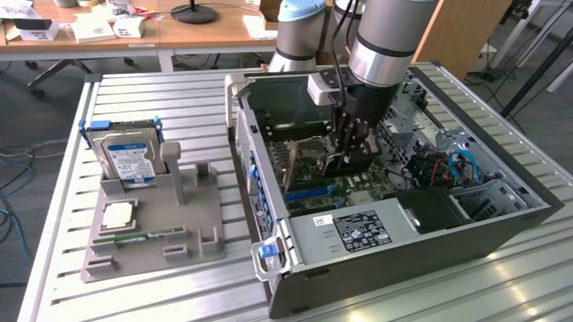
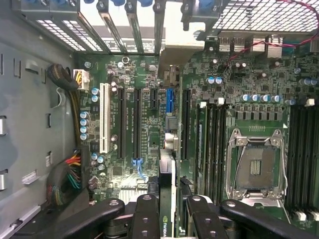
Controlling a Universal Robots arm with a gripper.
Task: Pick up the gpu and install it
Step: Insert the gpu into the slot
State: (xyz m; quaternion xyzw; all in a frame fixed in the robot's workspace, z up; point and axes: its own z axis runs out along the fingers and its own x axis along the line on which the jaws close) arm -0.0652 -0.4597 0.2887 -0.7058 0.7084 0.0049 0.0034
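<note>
Gripper (image 2: 167,211), black, two-fingered, on a grey Universal Robots arm: lowered inside the case, fingers (image 2: 147,214) pinching the gpu (image 2: 166,199), a thin dark expansion card seen edge-on. The card stands upright over the expansion slots, in line with the long blue slot (image 2: 169,99); whether it is seated cannot be told.
Slatted metal table (image 1: 179,100): bears everything below.
Open dark grey computer case (image 1: 501,221): lies on its side.
Grey moulded parts tray (image 1: 152,221): beside the case, on the exterior view's left.
Green motherboard (image 2: 249,99): in the case floor.
Silver hard drive with blue-white label (image 1: 130,157): upright in the tray.
Empty silver processor socket (image 2: 256,167).
Long white slot (image 2: 104,118).
Narrow green memory stick (image 1: 143,236): flat in the tray.
</note>
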